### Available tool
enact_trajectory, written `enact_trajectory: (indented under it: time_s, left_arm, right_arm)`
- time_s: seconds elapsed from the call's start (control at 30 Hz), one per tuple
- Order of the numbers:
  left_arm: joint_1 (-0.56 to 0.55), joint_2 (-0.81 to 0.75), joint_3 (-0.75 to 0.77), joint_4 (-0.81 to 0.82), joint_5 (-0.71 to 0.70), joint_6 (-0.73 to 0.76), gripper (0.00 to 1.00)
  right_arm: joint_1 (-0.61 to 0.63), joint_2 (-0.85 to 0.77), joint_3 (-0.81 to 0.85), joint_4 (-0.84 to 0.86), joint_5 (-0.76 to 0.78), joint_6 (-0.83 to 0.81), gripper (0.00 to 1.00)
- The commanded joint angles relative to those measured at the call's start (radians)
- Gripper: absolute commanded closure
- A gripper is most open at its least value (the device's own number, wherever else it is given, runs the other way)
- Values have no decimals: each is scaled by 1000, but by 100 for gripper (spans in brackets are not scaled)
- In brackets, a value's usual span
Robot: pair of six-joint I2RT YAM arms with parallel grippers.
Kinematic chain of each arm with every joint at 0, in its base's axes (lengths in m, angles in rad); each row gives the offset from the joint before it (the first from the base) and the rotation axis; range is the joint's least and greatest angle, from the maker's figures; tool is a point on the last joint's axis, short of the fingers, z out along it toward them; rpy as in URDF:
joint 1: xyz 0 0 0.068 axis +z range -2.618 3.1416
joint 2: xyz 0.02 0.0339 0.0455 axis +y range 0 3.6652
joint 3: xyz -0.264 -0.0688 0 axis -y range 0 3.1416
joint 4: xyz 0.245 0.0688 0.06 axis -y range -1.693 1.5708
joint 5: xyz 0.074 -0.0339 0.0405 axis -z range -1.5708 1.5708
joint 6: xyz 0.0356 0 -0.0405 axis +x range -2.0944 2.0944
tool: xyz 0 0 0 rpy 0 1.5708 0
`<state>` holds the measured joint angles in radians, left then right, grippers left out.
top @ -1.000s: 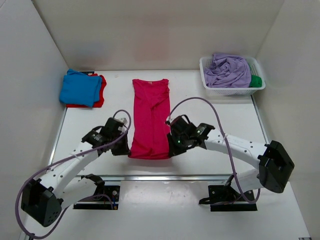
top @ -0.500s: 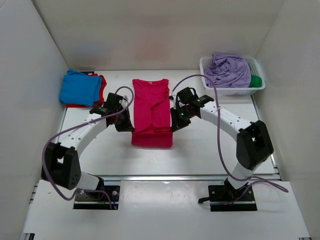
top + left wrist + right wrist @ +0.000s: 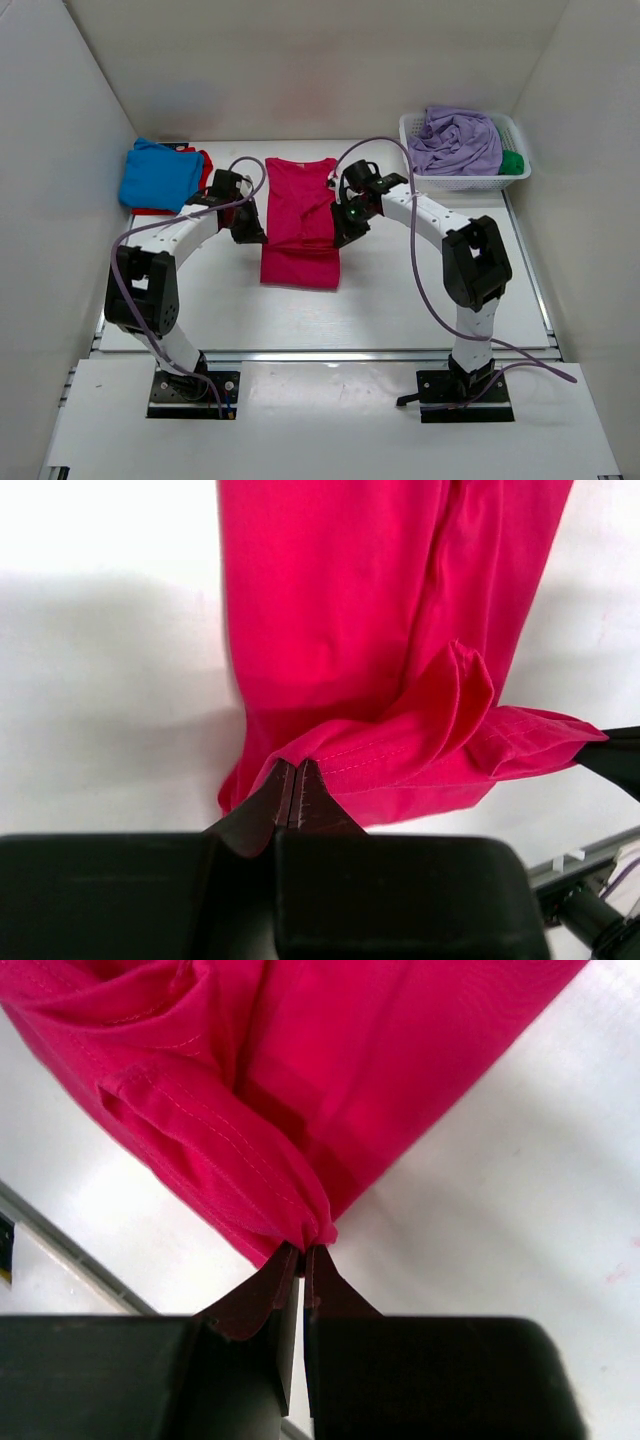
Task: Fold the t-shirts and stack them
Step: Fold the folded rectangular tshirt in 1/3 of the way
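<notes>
Fold in progress, seen from above and from both wrists. The crimson-pink t-shirt is lying mid-table with its long axis running near to far, collar at the far end. The left gripper is pinching 1 corner of the hem at the shirt's left edge, jaws closed tight on the stitched seam. The right gripper is doing the same at the right edge. The 2 grippers are standing level with each other, so neither arm is nearer. The collar is lying straight ahead of both, along the long axis, and the doubled cloth is bulging toward the near edge behind them. Judged from this, the coming move is calling for an even carry toward the collar. A blue t-shirt is resting on a red t-shirt at far left. A lavender t-shirt and a green t-shirt are filling the basket at far right.
</notes>
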<state>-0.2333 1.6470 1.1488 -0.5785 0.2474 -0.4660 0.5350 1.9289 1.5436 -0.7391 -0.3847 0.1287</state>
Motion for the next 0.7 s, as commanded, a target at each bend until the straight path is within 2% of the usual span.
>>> enact_trajectory:
  time_s: [0.0,0.67]
  left_arm:
    - [22,10,55,51,19,18,100]
    - [51,232,199,121,26,-8,100]
  right_arm:
    - [-17,44,82,-25,13,-26,100]
    - [-87,271,332,-49,-13,-66,100]
